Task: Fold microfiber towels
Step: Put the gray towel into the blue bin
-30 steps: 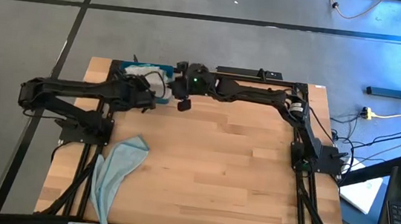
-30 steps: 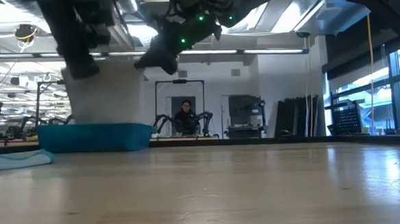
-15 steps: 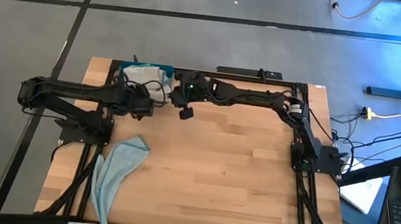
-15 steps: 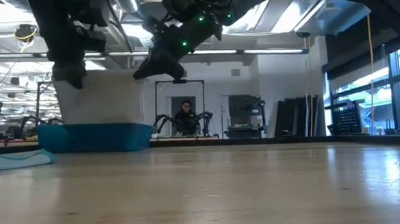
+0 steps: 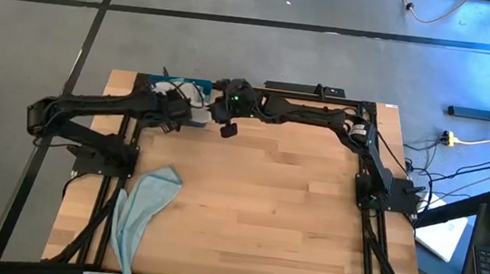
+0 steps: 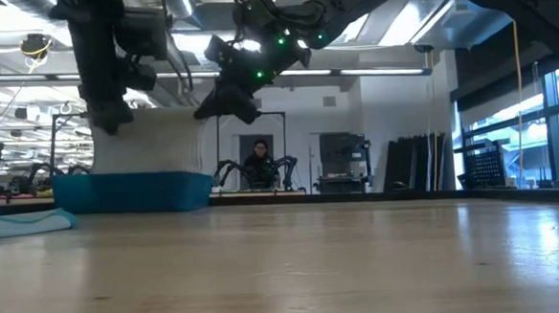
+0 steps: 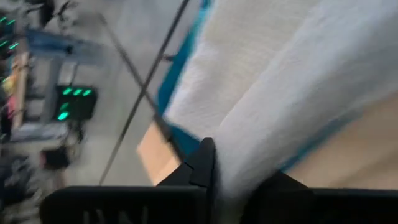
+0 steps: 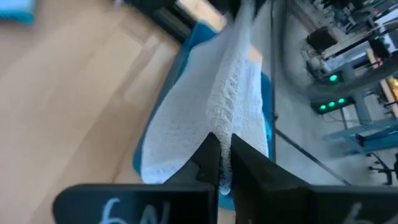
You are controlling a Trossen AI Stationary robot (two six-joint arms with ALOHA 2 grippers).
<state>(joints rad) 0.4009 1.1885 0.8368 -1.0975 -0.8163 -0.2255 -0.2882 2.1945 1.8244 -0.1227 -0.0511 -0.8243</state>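
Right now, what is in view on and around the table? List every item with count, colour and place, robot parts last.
Light grey towel: one, held up above the tray by both grippers, its lower edge hanging into the tray.
Pale blue towel: one, crumpled on the table's near-left part, one end trailing over the front edge.
Tray: one, teal blue, at the table's far-left corner.
Table: one, light wood.
Person: one, in dark clothes, seated far off in the room behind.
Left gripper: one, dark, shut on the light grey towel above the tray.
Right gripper: one, dark, shut on the same towel's edge beside it.
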